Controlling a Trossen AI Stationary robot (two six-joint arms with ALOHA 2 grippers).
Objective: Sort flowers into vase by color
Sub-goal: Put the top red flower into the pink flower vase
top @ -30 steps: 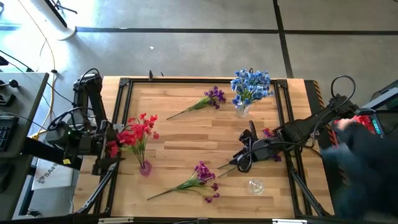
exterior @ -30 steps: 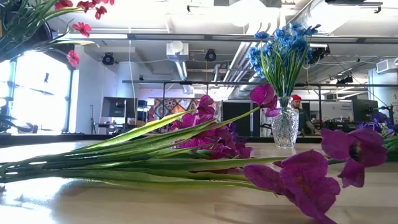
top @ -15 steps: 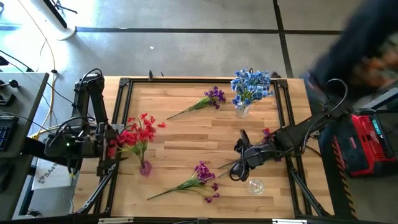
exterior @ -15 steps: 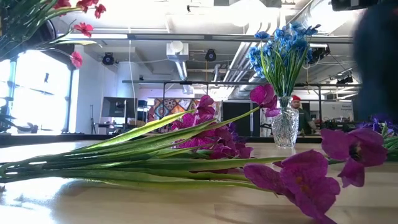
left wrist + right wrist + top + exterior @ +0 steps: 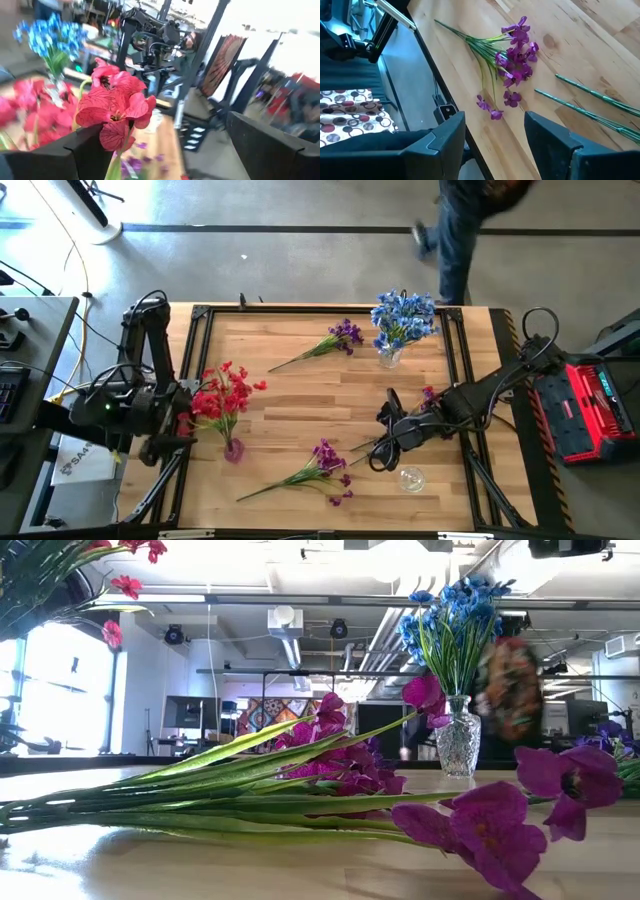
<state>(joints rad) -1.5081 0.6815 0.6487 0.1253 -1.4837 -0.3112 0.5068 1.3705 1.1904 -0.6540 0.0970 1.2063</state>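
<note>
Red flowers (image 5: 225, 392) stand by their stems in a small vase (image 5: 233, 449) at the table's left. My left gripper (image 5: 183, 420) is level beside them, wide open; a red blossom (image 5: 117, 107) shows close to one finger, and I cannot tell whether it touches. Blue flowers (image 5: 403, 318) stand in a glass vase (image 5: 389, 357) at the far right. Purple sprays lie flat at the far middle (image 5: 335, 340), near middle (image 5: 315, 465) and under my right arm (image 5: 430, 394). My right gripper (image 5: 383, 448) hovers open over that last spray's stems (image 5: 580, 95).
An empty glass vase (image 5: 410, 478) lies near the front right, close to my right gripper. A black frame (image 5: 200, 315) rims the wooden table. A person (image 5: 460, 230) walks on the floor beyond the far edge. A red case (image 5: 590, 405) stands to the right of the table.
My right gripper has sunk a little toward the near edge, over the purple spray's stems. My left hand has rolled about its own axis beside the red flowers. A person has passed from the table's right side to beyond its far edge.
</note>
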